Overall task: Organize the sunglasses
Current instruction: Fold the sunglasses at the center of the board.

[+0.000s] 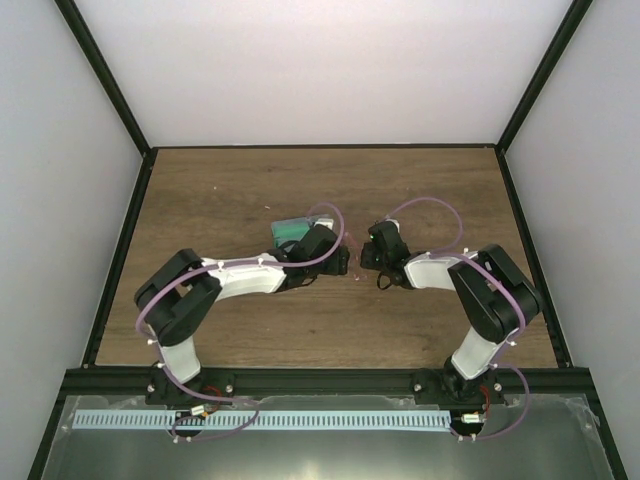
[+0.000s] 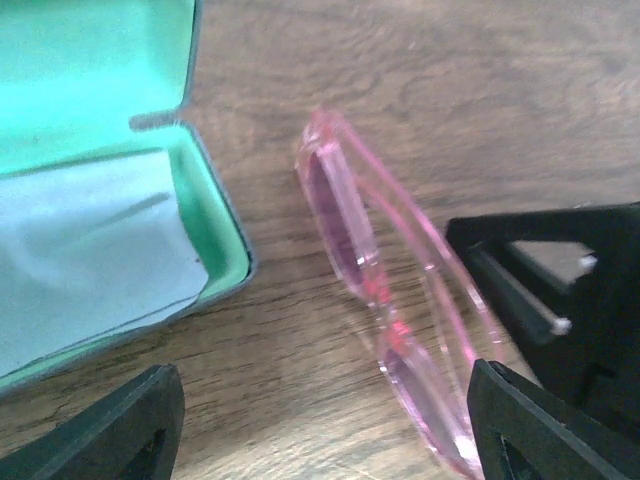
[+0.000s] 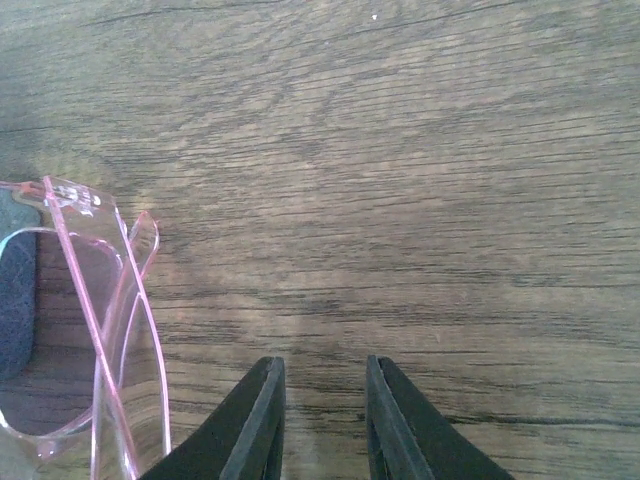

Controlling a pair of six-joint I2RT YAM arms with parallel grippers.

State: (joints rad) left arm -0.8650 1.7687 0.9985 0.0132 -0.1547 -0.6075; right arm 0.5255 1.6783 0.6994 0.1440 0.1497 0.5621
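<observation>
Pink translucent sunglasses, folded, lie on the wooden table just right of the case. The case stands open, showing green lining and a pale blue cloth inside. My left gripper hangs open and wide over the table, and the near end of the sunglasses lies between its fingers, close to the right finger. In the right wrist view the sunglasses sit at the left edge. My right gripper stands beside them, its jaws a narrow gap apart with nothing between.
From above, the two grippers meet at mid-table, with the green case just behind the left one. Black frame rails border the table, and white walls rise behind. The right gripper's black body sits close to the sunglasses.
</observation>
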